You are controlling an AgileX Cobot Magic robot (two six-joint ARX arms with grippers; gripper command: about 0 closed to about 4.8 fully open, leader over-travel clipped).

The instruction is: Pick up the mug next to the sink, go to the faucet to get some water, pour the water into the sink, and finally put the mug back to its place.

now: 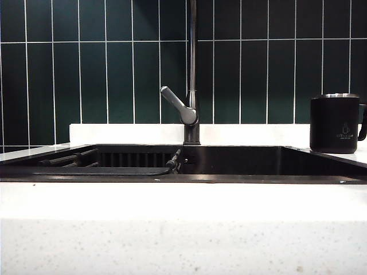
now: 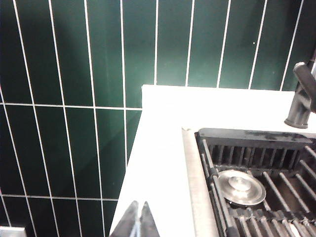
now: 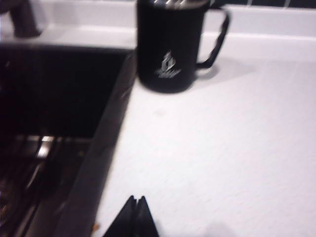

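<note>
The counter (image 1: 183, 229) is seen nearest; both closed grippers, left gripper (image 2: 139, 222) and right gripper (image 3: 135, 219), are held over it, the mug (image 1: 335, 123) at three o'clock of the faucet (image 1: 192, 74).

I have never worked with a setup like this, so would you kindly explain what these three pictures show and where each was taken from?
This is a two-armed robot at a kitchen counter. One picture comes from a fixed camera facing the sink, a shallow black basin in a white counter, with the tall faucet behind it and dark green tiles beyond. A black mug stands upright on the counter to the right of the sink.

The other two come from cameras on the wrists. The left one looks over the sink's far-left corner, where a round metal drain cover sits; its left pincer is shut and empty. The right one, somewhat blurred, faces the mug; the right pincer is also shut, short of the mug. Nothing is held.
</note>
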